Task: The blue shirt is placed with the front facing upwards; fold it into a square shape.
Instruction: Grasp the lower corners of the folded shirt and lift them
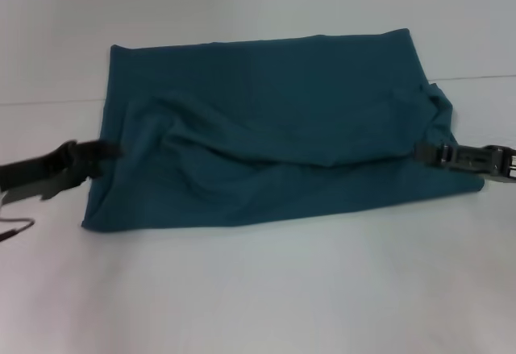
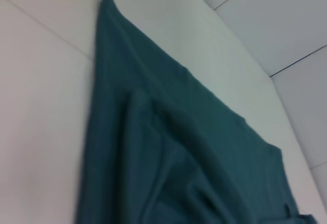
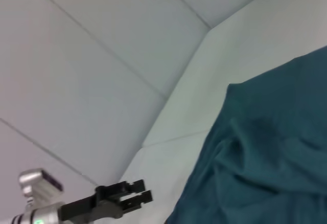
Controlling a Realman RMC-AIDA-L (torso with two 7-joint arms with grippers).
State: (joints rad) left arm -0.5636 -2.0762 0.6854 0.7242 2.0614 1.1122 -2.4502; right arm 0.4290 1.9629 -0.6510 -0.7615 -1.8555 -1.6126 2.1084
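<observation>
The blue shirt (image 1: 266,88) lies on the white table (image 1: 258,289) as a wide folded rectangle. A rumpled upper layer sags across its middle. No lettering shows. My left gripper (image 1: 113,151) sits at the shirt's left edge. In the right wrist view the left gripper (image 3: 148,196) stands a little off the cloth (image 3: 271,157), its fingers slightly apart with nothing between them. My right gripper (image 1: 419,153) reaches in over the shirt's right side, its tip at the end of the upper layer's edge. The left wrist view shows only the shirt (image 2: 168,147) from its left side.
White tabletop surrounds the shirt, with a wide strip along the near side. A thin seam line (image 1: 484,77) crosses the table beneath the shirt. Pale panelled walls (image 3: 102,55) rise beyond the table.
</observation>
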